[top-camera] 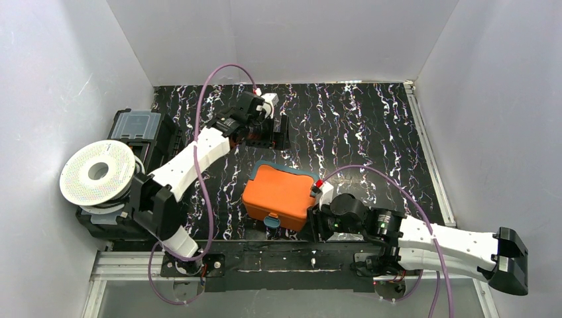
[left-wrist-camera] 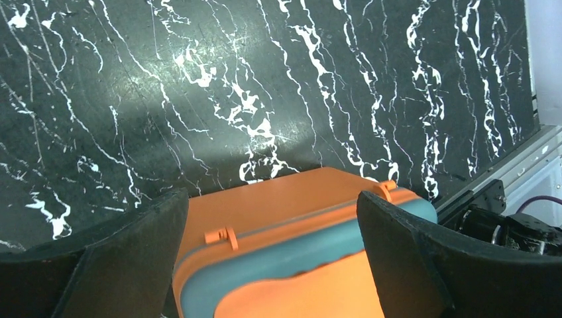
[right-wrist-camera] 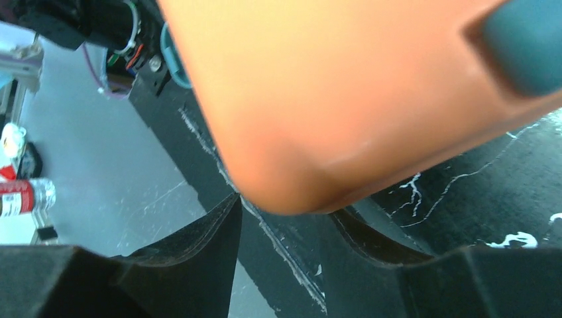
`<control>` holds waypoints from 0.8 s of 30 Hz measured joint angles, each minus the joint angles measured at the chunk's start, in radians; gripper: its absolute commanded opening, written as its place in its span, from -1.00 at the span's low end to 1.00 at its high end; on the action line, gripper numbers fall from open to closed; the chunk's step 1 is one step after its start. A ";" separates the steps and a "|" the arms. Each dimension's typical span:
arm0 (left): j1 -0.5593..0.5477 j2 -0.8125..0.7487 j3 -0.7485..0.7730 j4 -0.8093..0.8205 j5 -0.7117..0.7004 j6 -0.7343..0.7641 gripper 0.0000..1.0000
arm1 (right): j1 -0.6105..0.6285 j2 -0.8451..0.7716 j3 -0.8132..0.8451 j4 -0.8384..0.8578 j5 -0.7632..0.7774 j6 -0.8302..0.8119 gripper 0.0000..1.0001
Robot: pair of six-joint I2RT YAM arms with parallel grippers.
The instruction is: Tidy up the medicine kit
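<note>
1 orange medicine kit (top-camera: 278,197) on table (top-camera: 371,132)

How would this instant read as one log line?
medicine kit: lid shut, on table | left gripper: open, clear of kit | right gripper: open, at kit's corner

site: robot lab test cell | cues: white enclosure walls (top-camera: 278,40), aluminium rail (top-camera: 126,265), marbled black mat (top-camera: 358,126)

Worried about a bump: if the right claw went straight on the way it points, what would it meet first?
The orange medicine kit: its rounded corner sits just ahead of the open right claw, though depth is unclear.
</note>
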 measured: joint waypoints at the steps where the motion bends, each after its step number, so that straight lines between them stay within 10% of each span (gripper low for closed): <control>1: 0.001 0.025 0.012 0.000 0.005 0.002 0.96 | 0.002 0.000 -0.004 0.003 0.026 0.013 0.06; 24: 0.058 0.138 -0.026 -0.074 0.070 0.037 0.96 | 0.008 0.132 0.038 -0.007 0.416 0.163 0.32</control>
